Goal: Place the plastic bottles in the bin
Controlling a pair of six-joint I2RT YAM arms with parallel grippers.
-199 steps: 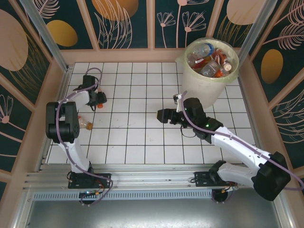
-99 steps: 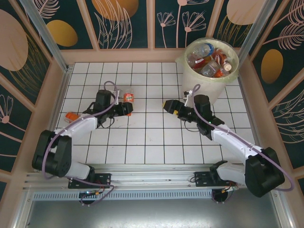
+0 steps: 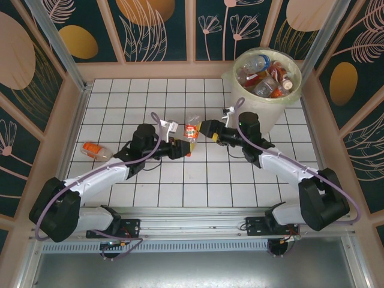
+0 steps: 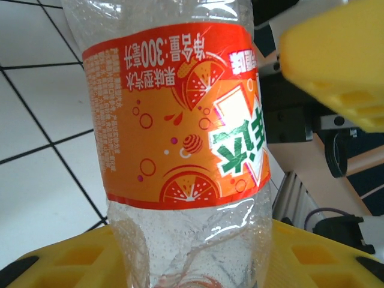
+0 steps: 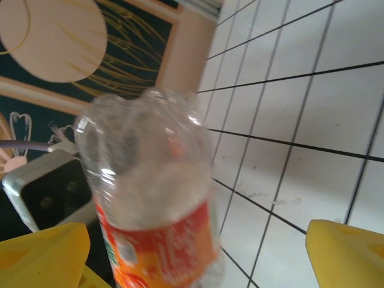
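This looks like a hand-over in the middle of the job. The left hand point(image 3: 185, 144) holds an orange-labelled bottle point(image 3: 192, 128) up over the middle of the desk point(image 3: 180, 180), and the right hand point(image 3: 203, 128) faces it from the bin's side, very near.

The left hand is closed firmly on the bottle. In the left wrist view its yellow fingers point(image 4: 78, 264) press the clear lower body just below the label, and the bottle rises away from the camera. The right hand is spread wide and grips nothing. In the right wrist view its two yellow fingers point(image 5: 42, 252) stand well apart on either side of the bottle's crumpled clear end, with floor tiles showing in the gap on one side. I cannot tell whether either finger touches the plastic.

The bin point(image 3: 264, 111) stands at the far right corner of the desk, with several bottles point(image 3: 264, 75) already inside. One more bottle point(image 3: 93, 149) lies near the left edge.

As I judge it, the next move calls for the right hand to close around the bottle's free end before the left lets go. The plastic is thin and dented, so a squeeze placed off-centre may let it slip or twist.
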